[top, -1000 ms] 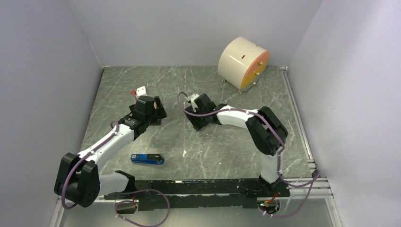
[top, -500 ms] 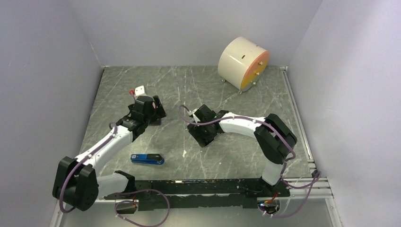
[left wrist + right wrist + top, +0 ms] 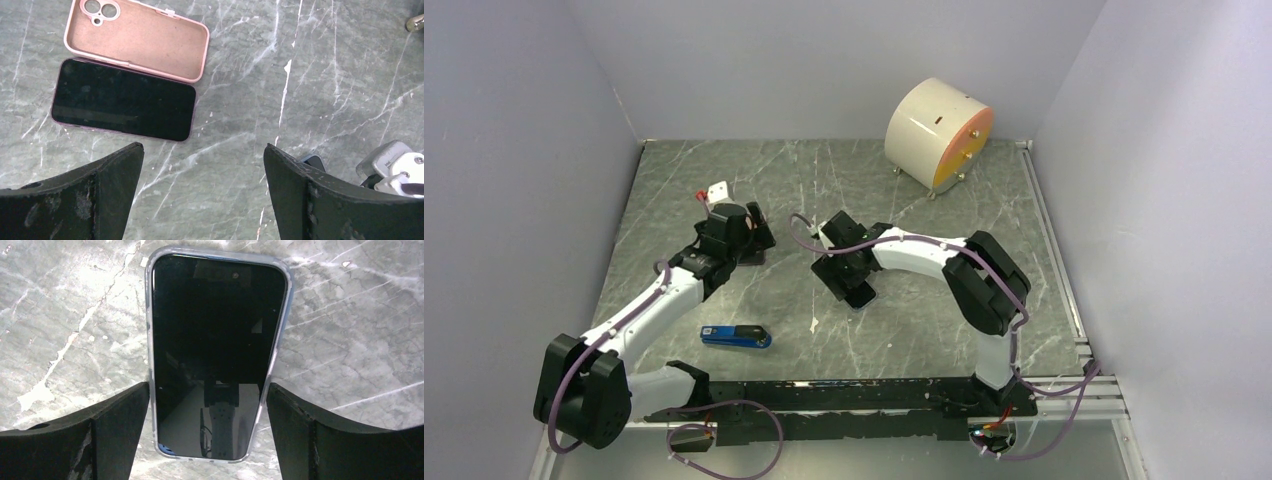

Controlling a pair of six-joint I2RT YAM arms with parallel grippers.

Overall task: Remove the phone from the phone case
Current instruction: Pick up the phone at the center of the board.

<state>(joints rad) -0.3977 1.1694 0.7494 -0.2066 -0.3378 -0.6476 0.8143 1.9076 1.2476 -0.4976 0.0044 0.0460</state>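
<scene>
Phone (image 3: 217, 315) (clear-cased, screen up) lies below right gripper (image 3: 207, 387); it and left gripper (image 3: 203, 146) gape wide, empty.

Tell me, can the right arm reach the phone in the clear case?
Likely yes: the right gripper hangs open just above the phone, straddling its long sides, and nothing lies between them.

Top camera: fixed, high above and behind the near edge of the table (image 3: 844, 170), facing down and forward; whole table in frame. Left wrist camera: close over the table's left half, facing down past its own fingers (image 3: 75, 200). Right wrist camera: closer still, over the table's middle, facing down on a cased phone (image 3: 217, 340). Top and right wrist views share that phone.
</scene>
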